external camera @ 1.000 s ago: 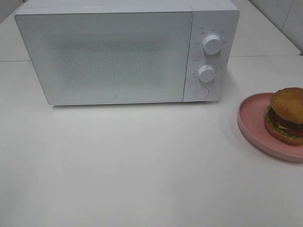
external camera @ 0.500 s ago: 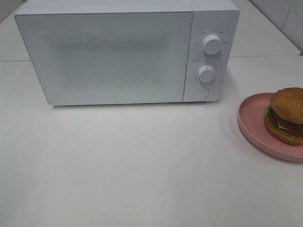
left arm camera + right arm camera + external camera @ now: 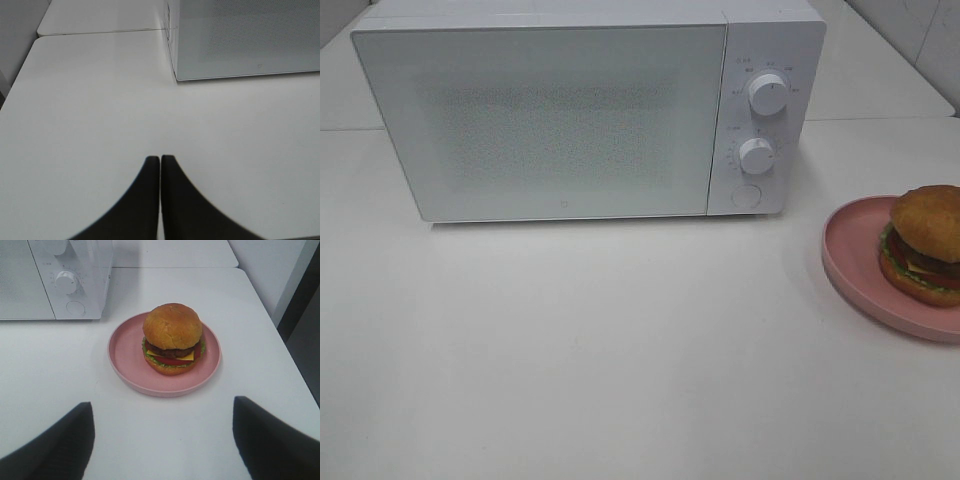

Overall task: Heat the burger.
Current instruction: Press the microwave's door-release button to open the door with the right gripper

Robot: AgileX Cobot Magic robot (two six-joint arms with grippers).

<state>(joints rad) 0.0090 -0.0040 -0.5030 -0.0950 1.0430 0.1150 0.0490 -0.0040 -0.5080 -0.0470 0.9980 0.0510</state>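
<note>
The burger with a golden-brown bun, lettuce, tomato, cheese and patty sits on a round pink plate at the table's right edge; it also shows in the right wrist view. The white microwave stands at the back with its door closed. My right gripper is open, its fingers wide apart, a short way in front of the plate. My left gripper is shut and empty over bare table, short of the microwave's left front corner. Neither gripper shows in the exterior view.
The microwave's control panel has two knobs and a round door button; they also show in the right wrist view. The white table goes on behind the plate on the right. A table seam runs behind the microwave.
</note>
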